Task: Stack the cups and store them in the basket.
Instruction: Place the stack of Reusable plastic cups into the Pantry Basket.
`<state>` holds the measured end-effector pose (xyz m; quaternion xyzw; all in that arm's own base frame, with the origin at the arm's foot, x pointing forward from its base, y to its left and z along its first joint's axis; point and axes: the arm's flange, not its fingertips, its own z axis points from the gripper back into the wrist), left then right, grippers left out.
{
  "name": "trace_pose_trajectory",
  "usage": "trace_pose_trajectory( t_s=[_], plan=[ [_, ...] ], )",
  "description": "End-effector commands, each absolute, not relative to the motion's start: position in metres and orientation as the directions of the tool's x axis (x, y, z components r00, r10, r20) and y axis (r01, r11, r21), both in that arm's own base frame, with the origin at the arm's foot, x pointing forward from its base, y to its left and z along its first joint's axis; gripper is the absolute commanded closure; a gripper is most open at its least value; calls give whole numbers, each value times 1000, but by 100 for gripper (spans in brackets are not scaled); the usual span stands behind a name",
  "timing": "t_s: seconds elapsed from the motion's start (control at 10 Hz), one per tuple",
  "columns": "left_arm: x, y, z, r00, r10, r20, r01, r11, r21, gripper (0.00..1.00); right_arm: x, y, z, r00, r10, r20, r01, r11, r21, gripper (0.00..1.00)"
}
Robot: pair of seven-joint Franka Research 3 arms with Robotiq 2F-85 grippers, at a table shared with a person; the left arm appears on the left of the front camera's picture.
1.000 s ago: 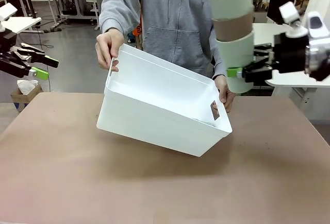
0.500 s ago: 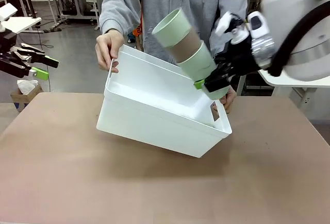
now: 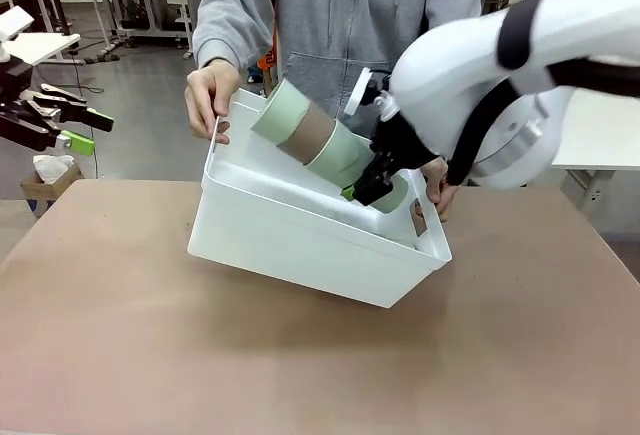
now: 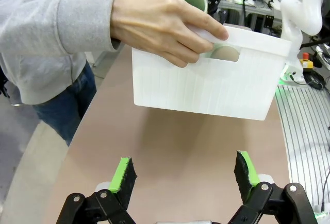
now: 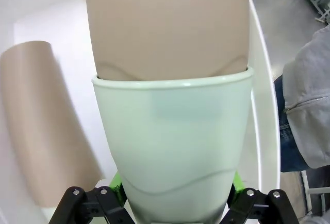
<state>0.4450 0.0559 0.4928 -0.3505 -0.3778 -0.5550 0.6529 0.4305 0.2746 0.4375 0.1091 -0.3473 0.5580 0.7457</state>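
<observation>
A white plastic basket, rectangular with a rounded rim, smooth walls outside and a cut-out handle slot at each short end, tilts above the matte brown tabletop, its open mouth tipped toward the robot while a person in a grey hooded sweatshirt holds it at both ends. One of the person's hands curls over the basket's far-left rim; in the left wrist view that hand grips just above the handle slot, and faint vertical ribbing shows on the basket's end wall. The right gripper, black with green pads, is clamped on the lowest tumbler of a nested stack of cups that lies slanted across the basket's opening, rims pointing to the basket's upper-left corner. The stack reads mint green, tan-brown, mint green, all matte, tapered and without handles. From the right wrist view the green pads press either side of the pale mint cup, with a tan-brown cup seated inside it, and another tan-brown cup lies on the basket's white floor beside them. The left gripper hangs well to the left of the basket, off the table's edge, its fingers spread wide apart around nothing. No lettering or brand marks are legible on any item.
</observation>
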Motion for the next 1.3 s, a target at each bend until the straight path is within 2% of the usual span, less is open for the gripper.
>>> trace_pose_trajectory(
  t_s=[0.0, 0.7, 1.2],
  plan=[
    [443, 56, 495, 94, -466, 880, 991, 131, -36, 0, 448, 299, 438, 161, 772, 615, -886, 387, -254, 16],
    [443, 56, 495, 94, -466, 880, 991, 131, -36, 0, 437, 296, 401, 169, 808, 564, -884, 378, -277, 16],
    [443, 56, 495, 94, -466, 880, 991, 131, -36, 0, 421, 273, 403, 170, 805, 568, -888, 375, -266, 16]
  ],
)
